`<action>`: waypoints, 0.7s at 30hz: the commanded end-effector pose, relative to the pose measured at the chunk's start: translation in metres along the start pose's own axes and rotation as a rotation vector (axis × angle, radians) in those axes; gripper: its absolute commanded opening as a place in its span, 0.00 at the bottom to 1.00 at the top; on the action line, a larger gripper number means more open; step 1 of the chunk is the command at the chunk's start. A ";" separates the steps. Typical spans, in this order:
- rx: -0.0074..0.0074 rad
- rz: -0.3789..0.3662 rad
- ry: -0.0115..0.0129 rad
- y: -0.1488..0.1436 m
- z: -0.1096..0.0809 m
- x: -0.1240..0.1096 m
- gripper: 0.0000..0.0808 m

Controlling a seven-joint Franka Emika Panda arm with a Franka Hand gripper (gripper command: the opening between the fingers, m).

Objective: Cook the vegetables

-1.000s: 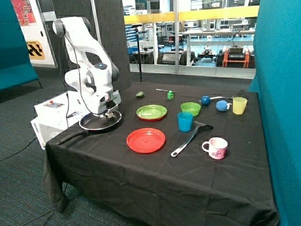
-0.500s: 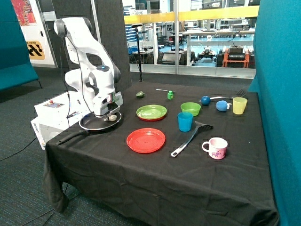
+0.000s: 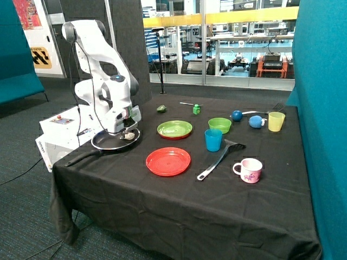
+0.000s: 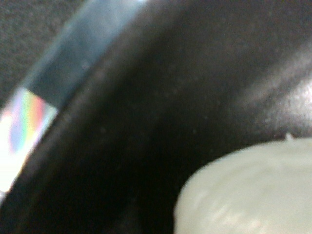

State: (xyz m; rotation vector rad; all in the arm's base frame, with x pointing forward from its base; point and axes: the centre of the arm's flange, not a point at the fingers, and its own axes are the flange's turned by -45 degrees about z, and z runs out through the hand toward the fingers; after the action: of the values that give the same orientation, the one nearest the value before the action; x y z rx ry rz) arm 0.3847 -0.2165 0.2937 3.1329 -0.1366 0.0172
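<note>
Arm bent down, gripper [image 3: 128, 130] just above frying pan [image 3: 105, 143]; finger state unreadable. Cream vegetable [image 3: 128, 136] lies in pan. Dark green vegetable [image 3: 161, 108] on table [image 3: 179, 200], well apart.

One vegetable [image 3: 128, 136] lies in the pan [image 3: 105, 144], the other [image 3: 161, 108] behind the plates [image 3: 174, 129].

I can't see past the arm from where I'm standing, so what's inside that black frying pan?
A whitish cream vegetable piece lies in the black frying pan, just under the gripper. The arm covers part of the pan's floor, so anything else there cannot be seen.
</note>
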 end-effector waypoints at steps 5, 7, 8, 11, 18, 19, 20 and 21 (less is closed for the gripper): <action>0.0055 -0.057 -0.0110 -0.024 -0.039 0.010 1.00; 0.0056 -0.074 -0.0110 -0.030 -0.043 0.011 0.99; 0.0057 -0.082 -0.0110 -0.033 -0.045 0.012 0.99; 0.0059 -0.119 -0.0109 -0.046 -0.050 0.015 0.97; 0.0062 -0.182 -0.0107 -0.075 -0.058 0.020 0.92; 0.0063 -0.203 -0.0106 -0.083 -0.060 0.021 0.91; 0.0064 -0.217 -0.0106 -0.091 -0.062 0.023 0.90; 0.0064 -0.227 -0.0106 -0.098 -0.063 0.024 0.90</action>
State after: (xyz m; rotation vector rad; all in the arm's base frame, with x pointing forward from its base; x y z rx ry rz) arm 0.4045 -0.1655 0.3406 3.1434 0.0684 0.0002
